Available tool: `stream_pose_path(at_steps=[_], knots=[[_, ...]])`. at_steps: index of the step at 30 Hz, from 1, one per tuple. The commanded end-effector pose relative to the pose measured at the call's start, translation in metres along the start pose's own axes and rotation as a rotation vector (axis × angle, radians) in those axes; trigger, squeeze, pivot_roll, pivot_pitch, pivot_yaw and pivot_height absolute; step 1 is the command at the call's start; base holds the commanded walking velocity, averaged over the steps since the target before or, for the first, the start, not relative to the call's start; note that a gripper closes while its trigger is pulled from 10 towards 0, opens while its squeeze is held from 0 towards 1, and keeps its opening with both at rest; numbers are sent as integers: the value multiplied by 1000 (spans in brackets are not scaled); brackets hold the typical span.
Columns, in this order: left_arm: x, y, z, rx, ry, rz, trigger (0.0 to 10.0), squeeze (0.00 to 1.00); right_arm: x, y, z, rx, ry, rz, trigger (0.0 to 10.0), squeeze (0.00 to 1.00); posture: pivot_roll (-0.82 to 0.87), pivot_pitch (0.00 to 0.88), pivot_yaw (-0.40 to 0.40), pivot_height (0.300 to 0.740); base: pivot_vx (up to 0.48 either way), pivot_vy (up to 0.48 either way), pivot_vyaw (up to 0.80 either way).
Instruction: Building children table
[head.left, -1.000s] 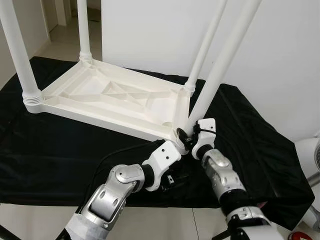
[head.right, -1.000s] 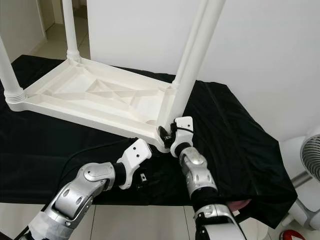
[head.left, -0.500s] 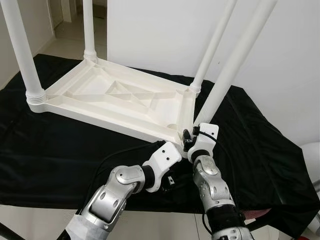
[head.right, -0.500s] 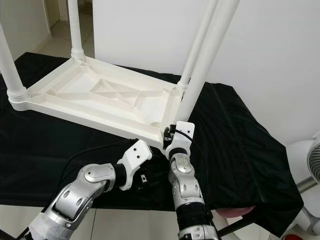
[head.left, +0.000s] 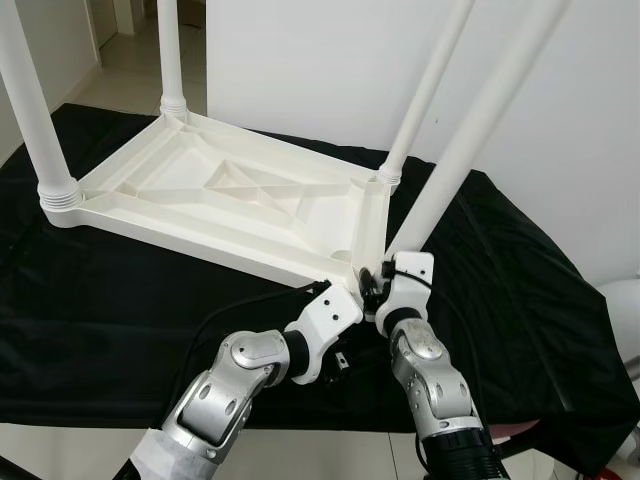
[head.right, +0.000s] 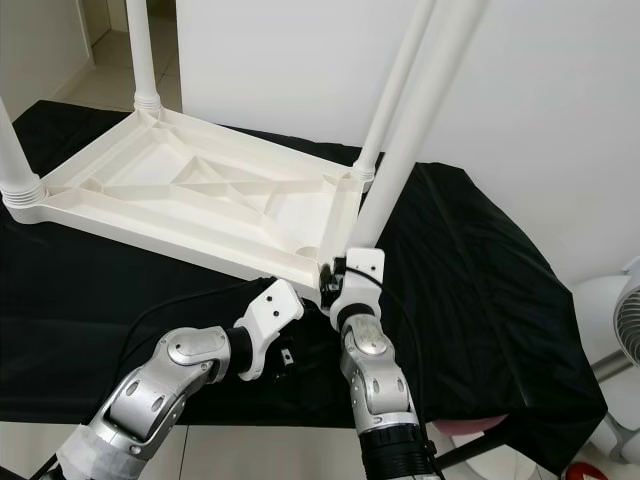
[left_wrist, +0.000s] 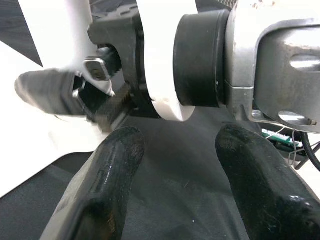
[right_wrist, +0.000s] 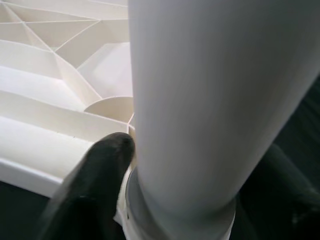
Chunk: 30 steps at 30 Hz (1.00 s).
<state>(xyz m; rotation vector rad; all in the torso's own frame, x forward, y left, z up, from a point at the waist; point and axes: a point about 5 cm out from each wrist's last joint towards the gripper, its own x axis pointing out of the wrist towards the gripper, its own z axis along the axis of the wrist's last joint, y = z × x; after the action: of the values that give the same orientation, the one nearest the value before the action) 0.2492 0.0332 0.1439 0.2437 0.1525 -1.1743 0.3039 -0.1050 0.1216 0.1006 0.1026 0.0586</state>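
A white plastic table top (head.left: 230, 195) lies upside down on a black cloth (head.left: 120, 300). Three white legs stand in its corners: near left (head.left: 35, 110), far left (head.left: 168, 60) and far right (head.left: 425, 95). At the near right corner my right gripper (head.left: 372, 285) is shut on the fourth leg (head.left: 470, 140) near its base; the leg leans to the right. In the right wrist view the leg (right_wrist: 215, 100) sits between the black fingers (right_wrist: 100, 170), in the corner socket (right_wrist: 110, 107). My left gripper (left_wrist: 180, 145) is open and empty, low by the same corner.
The cloth-covered surface ends close in front of me, and its right end (head.right: 540, 330) drapes down. A white fan (head.right: 625, 310) stands on the floor at the right. A white wall (head.left: 320, 60) rises behind the table.
My right forearm has swung in to the left under the near right corner, still gripping the tilted leg. The left arm has stayed put. The camera shifted slightly.
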Motion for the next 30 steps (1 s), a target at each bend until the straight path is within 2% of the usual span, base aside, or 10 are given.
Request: stream_pose_path(at_steps=[1,2,3,4,8,11,13,14,16,30], knots=[[4,-1,3,13,-2,36,10000,0,-4,-4,-11,18,32,23,10000,1000,37,0,-180,740,0,0,0],[4,-1,3,13,-2,36,10000,0,-4,-4,-11,18,32,23,10000,1000,37,0,-180,740,0,0,0],[3,-1,3,14,-1,36,10000,0,-3,-10,-9,-2,11,62,10000,843,38,0,-180,740,0,0,0],[3,-1,3,14,0,37,10000,0,-2,-16,-8,-25,-6,99,10000,0,39,0,-182,740,0,0,0],[3,-1,2,14,0,38,10000,0,-1,-23,-8,-37,-11,126,10000,0,39,0,-181,740,0,0,0],[2,0,2,13,2,41,10000,0,-1,-42,-5,-112,-29,305,10000,0,34,0,-172,740,0,0,0],[2,0,2,13,2,41,10000,0,-1,-42,-5,-112,-29,305,10000,0,34,0,-172,740,0,0,0],[2,2,3,15,1,46,10000,0,2,-56,-2,-156,-30,408,10000,0,33,0,-171,740,0,0,0],[3,2,4,17,-1,48,10000,0,4,-61,1,-154,-42,464,10000,0,33,0,-171,740,0,0,0],[2,5,5,23,1,49,10000,0,30,-51,1,-220,7,667,10000,0,47,0,-160,740,0,0,0]])
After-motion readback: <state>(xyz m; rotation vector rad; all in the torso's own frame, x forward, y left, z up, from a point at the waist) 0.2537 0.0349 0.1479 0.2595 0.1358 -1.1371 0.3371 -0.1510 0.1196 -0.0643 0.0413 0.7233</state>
